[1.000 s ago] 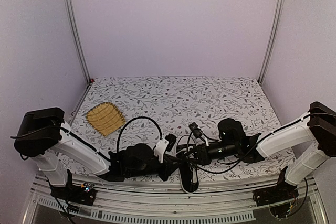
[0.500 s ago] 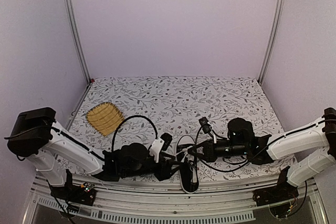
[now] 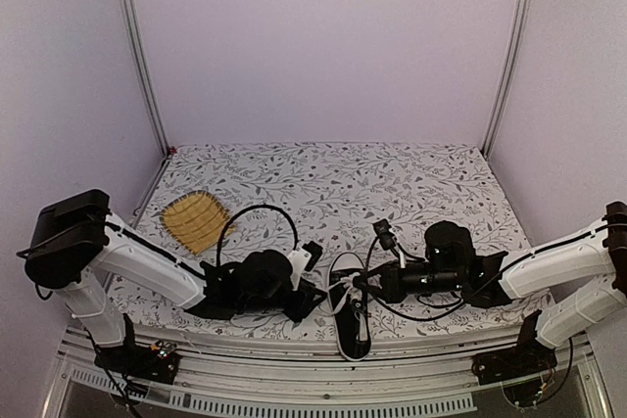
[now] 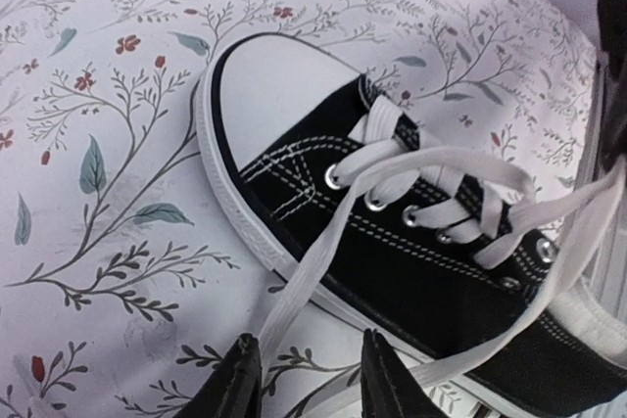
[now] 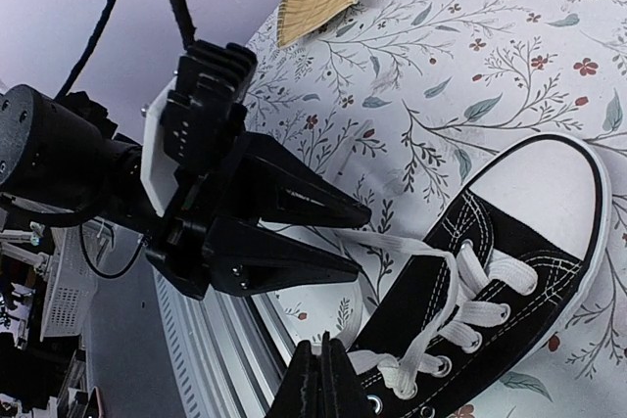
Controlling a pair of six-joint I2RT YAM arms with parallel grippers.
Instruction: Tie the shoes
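Observation:
The shoe (image 3: 351, 326) is a small black canvas sneaker with a white toe cap, lying at the table's front edge between my two arms. In the left wrist view the shoe (image 4: 392, 242) lies with its toe to the upper left and its white laces (image 4: 431, 178) loose. My left gripper (image 4: 306, 371) is open at the shoe's side, and one lace strand (image 4: 294, 286) runs down between its fingers. My right gripper (image 5: 325, 364) is shut on another lace strand, pulled straight, just beside the shoe (image 5: 519, 271). The left gripper (image 5: 362, 240) faces it, jaws apart.
A yellow woven mat (image 3: 194, 221) lies at the left of the floral tablecloth (image 3: 323, 183). Black cables (image 3: 257, 223) loop over the left arm. The metal front rail (image 3: 294, 381) runs just below the shoe. Purple walls enclose the table.
My left gripper has gone from shut to open and shifted a little left. The right arm drew back to the right, still shut, pulling its lace.

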